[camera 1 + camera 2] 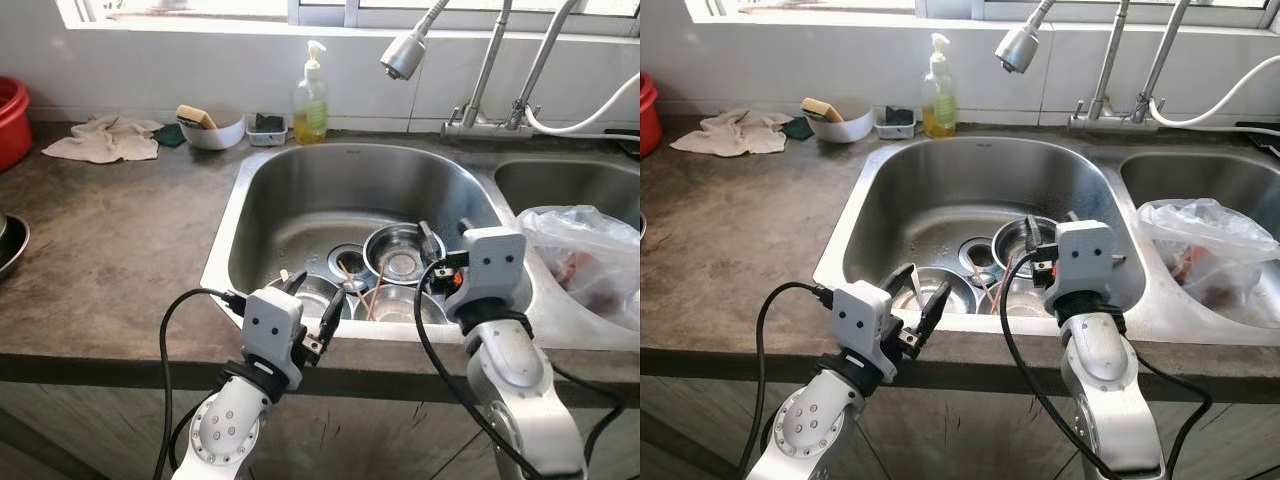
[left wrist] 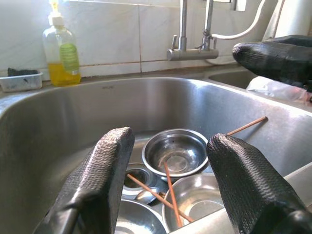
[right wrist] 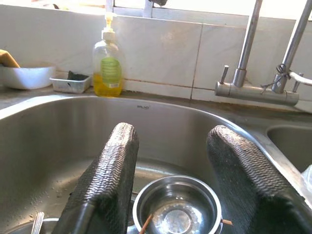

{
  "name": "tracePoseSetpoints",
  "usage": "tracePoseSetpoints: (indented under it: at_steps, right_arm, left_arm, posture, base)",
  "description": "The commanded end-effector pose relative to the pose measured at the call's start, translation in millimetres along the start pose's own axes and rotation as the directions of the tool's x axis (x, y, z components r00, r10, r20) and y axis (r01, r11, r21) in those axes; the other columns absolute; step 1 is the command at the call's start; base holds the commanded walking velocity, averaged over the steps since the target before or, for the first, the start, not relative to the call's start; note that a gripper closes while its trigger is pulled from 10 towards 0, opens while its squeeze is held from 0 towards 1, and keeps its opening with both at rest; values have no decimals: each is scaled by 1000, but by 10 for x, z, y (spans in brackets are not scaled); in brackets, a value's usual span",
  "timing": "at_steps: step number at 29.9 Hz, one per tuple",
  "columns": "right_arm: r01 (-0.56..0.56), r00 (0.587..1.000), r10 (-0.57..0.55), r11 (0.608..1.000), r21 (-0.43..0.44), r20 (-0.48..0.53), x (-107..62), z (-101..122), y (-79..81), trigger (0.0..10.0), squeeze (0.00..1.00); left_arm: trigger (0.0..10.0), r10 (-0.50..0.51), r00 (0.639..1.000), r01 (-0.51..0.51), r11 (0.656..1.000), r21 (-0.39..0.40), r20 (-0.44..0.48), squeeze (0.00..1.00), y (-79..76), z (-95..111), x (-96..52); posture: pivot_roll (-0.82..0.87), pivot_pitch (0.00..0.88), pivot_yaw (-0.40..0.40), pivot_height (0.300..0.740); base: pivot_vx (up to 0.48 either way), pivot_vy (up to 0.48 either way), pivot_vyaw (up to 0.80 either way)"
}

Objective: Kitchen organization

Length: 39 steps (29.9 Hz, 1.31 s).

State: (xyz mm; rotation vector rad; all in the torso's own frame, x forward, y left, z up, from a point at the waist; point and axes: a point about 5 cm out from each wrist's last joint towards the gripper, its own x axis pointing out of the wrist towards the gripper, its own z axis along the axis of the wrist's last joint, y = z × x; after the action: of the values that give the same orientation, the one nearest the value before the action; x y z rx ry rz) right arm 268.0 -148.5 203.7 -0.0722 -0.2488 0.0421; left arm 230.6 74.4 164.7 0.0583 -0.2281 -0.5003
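Far left edge of counter (image 1: 110, 230): red basin (image 1: 10, 120).
Far left, by the wall: crumpled cloth (image 1: 103, 138).
Right of cloth: white bowl (image 1: 213, 131) with a sponge (image 1: 195, 116) propped in it; just beside, small tray (image 1: 267, 128) with a dark pad.
Behind the sink's far rim: soap bottle (image 1: 311, 99), upright, yellow liquid inside.
Left gripper (image 1: 917, 300): at the near left rim of the sink (image 1: 300, 190), fingers (image 2: 95, 183) spread wide, nothing between them.
In the sink bottom, around the drain: steel bowls, one farther (image 1: 398, 254), two nearer (image 1: 400, 305) against the near wall; chopsticks (image 2: 168, 187) lying crossed over the bowls; spoon (image 1: 352, 286) near the drain.
Above the sink: spray head (image 1: 403, 53) hanging down; tap pipes (image 1: 487, 70) on the far ledge.
Right gripper (image 3: 170, 175): over the right part of the sink, above the farther bowl, fingers (image 3: 107, 170) spread wide, empty.
Far right: second sink (image 1: 570, 190); clear plastic bag (image 1: 585, 255) on the divider and near rim, something reddish inside, not identifiable.
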Motion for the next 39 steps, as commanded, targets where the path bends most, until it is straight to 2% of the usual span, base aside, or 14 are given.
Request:
tracePoseSetpoints:
  at_steps: [1,4,13,24,31,39]
  right_arm:
    - [-9,1000,9,1000,3,20,-30,46,17,10000,0]
    - [-4,1000,4,1000,11,20,-35,45,32,10000,0]
    - [-16,1000,15,999,31,25,-7,54,76,10000,0]
    - [-28,999,27,999,44,23,-15,44,106,10000,0]
    - [-32,999,31,998,51,25,-7,49,126,10000,0]
    - [-34,999,33,998,54,25,0,60,128,10000,0]
  left_arm:
    - [10000,0,1000,0,1000,-4,7,0,3,0,9]
    - [10000,1,1000,-1,1000,-5,4,0,4,-8,0]
    - [10000,-16,1000,16,1000,-12,-4,0,-7,-24,-23]
    - [10000,-24,1000,24,1000,-9,-10,0,-8,-27,-25]
    - [10000,-23,1000,22,1000,-14,-11,0,0,-31,-26]
    - [10000,-15,1000,15,1000,-5,-18,0,-6,-33,-29]
  posture:
    - [161,47,-35,740]
    - [163,39,-33,740]
    - [171,29,-29,740]
    - [172,24,-21,740]
    - [172,25,-19,740]
    - [171,42,-18,740]
  base:
    - [0,0,406]
    - [0,82,800]
    - [-34,428,800]
    - [0,0,800]
    - [0,439,800]
    - [0,0,800]
